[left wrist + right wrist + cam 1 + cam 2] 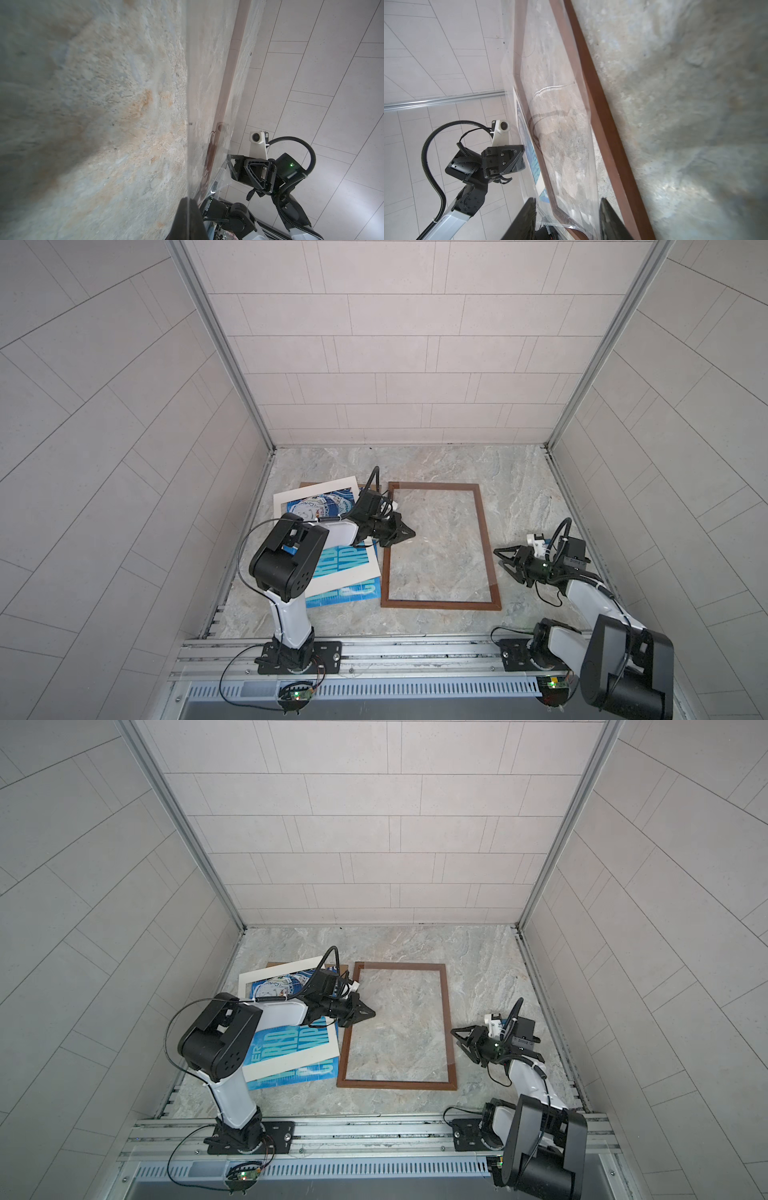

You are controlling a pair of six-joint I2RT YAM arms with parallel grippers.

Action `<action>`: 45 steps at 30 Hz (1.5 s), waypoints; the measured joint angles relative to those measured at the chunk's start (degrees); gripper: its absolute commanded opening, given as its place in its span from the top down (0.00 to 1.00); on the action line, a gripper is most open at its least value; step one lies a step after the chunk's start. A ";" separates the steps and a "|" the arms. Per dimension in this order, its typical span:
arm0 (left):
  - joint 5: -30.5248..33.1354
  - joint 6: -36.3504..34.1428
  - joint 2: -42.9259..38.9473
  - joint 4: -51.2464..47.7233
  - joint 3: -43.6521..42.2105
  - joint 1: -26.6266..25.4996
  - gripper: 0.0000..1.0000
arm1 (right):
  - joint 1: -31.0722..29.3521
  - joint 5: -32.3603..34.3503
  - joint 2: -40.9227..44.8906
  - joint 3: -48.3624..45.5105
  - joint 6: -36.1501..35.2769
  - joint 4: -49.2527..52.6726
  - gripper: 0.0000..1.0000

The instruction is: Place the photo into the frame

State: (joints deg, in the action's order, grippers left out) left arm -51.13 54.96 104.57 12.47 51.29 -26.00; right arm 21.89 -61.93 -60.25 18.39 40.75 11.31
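The dark-brown frame (484,531) (448,1011) lies flat on the marble floor with nothing inside it. The blue photo (345,595) (291,1077) lies to its left, partly under a white mat and my left arm. My left gripper (410,534) (188,200) is shut on the edge of a clear sheet (207,108) (562,128), which it holds over the frame's left side. My right gripper (500,559) (568,199) is open at the frame's right side. Its fingers (529,207) stand on either side of the sheet's other edge without pinching it.
A white mat (320,489) lies askew on the photo, and a brown board corner (305,485) shows behind it. Tiled walls close in the left, right and back. An aluminium rail (415,651) with both arm bases runs along the front.
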 measured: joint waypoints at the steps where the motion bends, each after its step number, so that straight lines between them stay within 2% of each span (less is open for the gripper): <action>1: -0.02 0.00 0.00 0.00 0.00 0.00 1.00 | -0.35 0.02 0.02 0.00 0.33 -0.46 0.55; 3: -0.07 0.00 0.00 0.00 0.00 0.00 1.00 | -1.22 0.04 -0.46 -0.11 0.85 -1.18 0.55; 5: -0.09 0.04 0.00 0.00 0.00 -0.02 1.00 | -2.34 0.33 -1.46 -0.33 1.11 -1.73 0.60; 14: -0.57 1.14 -0.02 0.37 -0.79 -0.55 1.00 | -5.51 2.62 -4.63 -0.94 0.07 -0.72 0.99; 20: -1.29 1.27 -1.14 -0.79 -0.76 -0.35 1.00 | -5.51 3.13 -1.86 -0.22 0.04 1.90 1.00; 25: -1.31 -2.32 -3.08 -5.53 -0.74 0.96 1.00 | -5.92 2.89 0.66 0.13 0.70 3.39 1.00; 33: 1.73 -10.88 -4.33 -14.62 -0.74 2.47 1.00 | -12.07 5.57 4.24 0.15 0.42 7.32 1.00; 45: 4.31 -15.45 -4.31 -19.28 -0.24 2.47 1.00 | -14.95 8.57 4.44 0.33 -0.50 9.66 1.00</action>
State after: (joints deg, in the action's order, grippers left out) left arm -46.83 39.51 100.27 -6.81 51.05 -23.53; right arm 6.94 -53.36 -55.81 18.72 40.25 20.97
